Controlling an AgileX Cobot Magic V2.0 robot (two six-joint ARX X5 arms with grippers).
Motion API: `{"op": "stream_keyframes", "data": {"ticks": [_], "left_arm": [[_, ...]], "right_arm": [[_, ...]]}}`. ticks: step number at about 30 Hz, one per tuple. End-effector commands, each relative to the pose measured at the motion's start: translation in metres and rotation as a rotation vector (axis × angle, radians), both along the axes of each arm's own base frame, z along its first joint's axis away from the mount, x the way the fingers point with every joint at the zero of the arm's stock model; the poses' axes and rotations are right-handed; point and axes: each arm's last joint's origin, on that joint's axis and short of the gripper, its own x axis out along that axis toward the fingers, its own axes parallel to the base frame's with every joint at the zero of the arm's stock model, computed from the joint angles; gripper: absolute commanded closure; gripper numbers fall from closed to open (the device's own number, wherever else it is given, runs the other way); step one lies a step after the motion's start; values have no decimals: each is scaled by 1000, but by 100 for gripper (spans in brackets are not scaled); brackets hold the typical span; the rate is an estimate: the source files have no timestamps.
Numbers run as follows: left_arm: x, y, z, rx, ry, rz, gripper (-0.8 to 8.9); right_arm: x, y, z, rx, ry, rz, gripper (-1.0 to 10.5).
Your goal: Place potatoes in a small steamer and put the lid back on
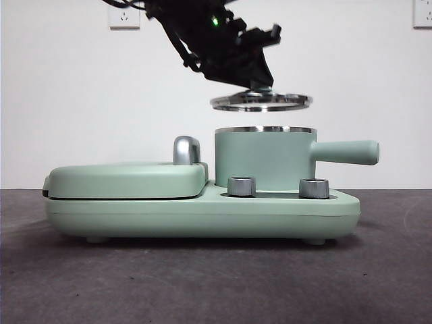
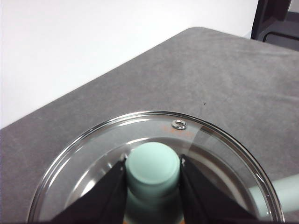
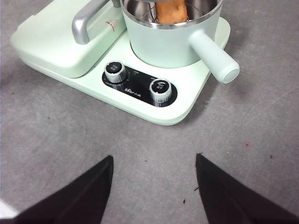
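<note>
The lid point(image 1: 260, 102) is a round disc of clear glass with a bright steel rim and a small mint-green knob point(image 2: 153, 168) at its middle; a little steel vent eyelet point(image 2: 178, 124) sits in the glass near the rim; in the front view it hangs level in the air straight above the small steamer point(image 1: 264, 160), apart from the pot's rim with a clear gap between. The left gripper point(image 2: 153, 173) has its two black jaws pressed against opposite sides of the knob, closed no further than the knob's width, and carries the lid by it; in the front view this arm comes down dark from the top edge.

The small steamer is a mint-green cylinder with a steel rim and a straight mint-green side handle point(image 1: 346, 152); it stands on the right end of a mint-green cooker base point(image 1: 202, 214), behind two steel dials point(image 3: 115, 73) set in a black panel near the base's front edge; the potato point(image 3: 171, 11), orange-brown, lies inside the pot against its steel wall; only part of it shows. On the left end of the base lies a flat mint-green griddle cover point(image 1: 125, 179) with a chrome handle point(image 1: 187, 150).

The right gripper point(image 3: 154, 179) holds nothing; its jaws stand wide apart over the grey table point(image 3: 261, 149), in front of the base.
</note>
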Motion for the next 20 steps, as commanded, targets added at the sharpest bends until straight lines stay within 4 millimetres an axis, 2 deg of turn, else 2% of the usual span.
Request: {"op": "stream_keyframes", "data": {"ticks": [1,20], "left_arm": [[6,-11,5,-22,-48,-18,800],[14,-16,-14,2,-18,-18,800]], "right_arm": [[0,1,1,-4,-5,8,675],[-1,0,-1,-14,7,9,675]]}}
